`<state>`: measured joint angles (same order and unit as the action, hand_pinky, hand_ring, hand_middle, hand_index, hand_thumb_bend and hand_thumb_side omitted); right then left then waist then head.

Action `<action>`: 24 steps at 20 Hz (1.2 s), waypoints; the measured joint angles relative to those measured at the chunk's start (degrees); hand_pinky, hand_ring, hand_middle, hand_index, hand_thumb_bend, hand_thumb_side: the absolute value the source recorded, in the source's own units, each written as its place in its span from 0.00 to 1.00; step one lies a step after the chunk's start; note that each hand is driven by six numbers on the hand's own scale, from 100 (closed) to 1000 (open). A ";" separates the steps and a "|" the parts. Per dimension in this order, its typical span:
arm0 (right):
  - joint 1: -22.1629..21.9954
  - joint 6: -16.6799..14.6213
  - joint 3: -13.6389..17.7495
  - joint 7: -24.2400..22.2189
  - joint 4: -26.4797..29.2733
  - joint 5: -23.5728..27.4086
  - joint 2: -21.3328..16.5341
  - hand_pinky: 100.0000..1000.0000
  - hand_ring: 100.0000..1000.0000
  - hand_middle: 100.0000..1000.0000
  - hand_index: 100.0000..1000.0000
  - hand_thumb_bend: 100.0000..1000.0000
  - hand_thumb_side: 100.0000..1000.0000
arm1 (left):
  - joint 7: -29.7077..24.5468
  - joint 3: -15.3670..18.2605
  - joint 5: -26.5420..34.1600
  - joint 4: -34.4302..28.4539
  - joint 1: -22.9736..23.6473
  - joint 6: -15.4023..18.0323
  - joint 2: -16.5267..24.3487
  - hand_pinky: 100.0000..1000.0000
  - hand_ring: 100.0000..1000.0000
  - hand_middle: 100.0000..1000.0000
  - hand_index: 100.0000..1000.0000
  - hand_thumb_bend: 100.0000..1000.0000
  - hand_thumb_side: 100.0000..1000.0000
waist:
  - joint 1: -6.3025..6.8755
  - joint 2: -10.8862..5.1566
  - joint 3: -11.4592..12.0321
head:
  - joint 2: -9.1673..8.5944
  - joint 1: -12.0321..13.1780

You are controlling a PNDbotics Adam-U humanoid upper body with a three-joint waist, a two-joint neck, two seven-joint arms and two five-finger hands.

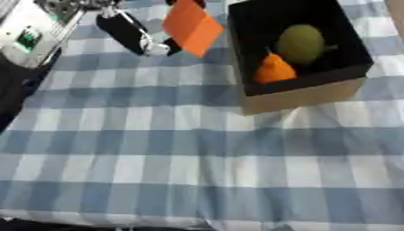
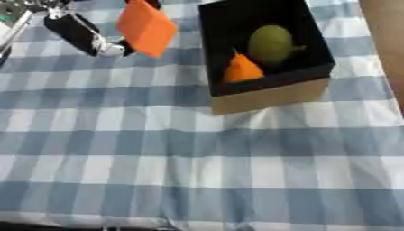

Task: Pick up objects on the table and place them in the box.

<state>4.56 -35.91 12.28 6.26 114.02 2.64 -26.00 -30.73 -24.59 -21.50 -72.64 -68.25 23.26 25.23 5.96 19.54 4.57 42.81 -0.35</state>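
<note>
The left hand (image 1: 138, 34) comes in from the far left, black with silver parts, and grips one chunky orange piece (image 1: 192, 26), held tilted above the cloth (image 1: 197, 167) just left of the box (image 1: 304, 94). How its fingers sit on the piece I cannot tell exactly. The one box holds two things: a green fruit (image 1: 300, 43) and a smaller orange thing (image 1: 274, 70) touching it on the near left.
</note>
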 measured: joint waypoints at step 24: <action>3.02 -0.02 -0.73 -1.60 0.00 3.11 -0.40 0.94 1.00 0.33 0.90 0.00 0.41 | 14.17 15.34 -30.53 32.75 -8.51 9.39 -20.77 0.75 0.78 0.77 0.91 0.09 0.43 | 0.00 0.07 -2.90 | -2.61 2.13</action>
<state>7.58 -35.93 11.56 4.66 114.02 5.74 -26.40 -16.56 -9.25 -52.04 -39.89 -76.76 32.65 4.45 5.96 19.62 1.66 40.20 1.78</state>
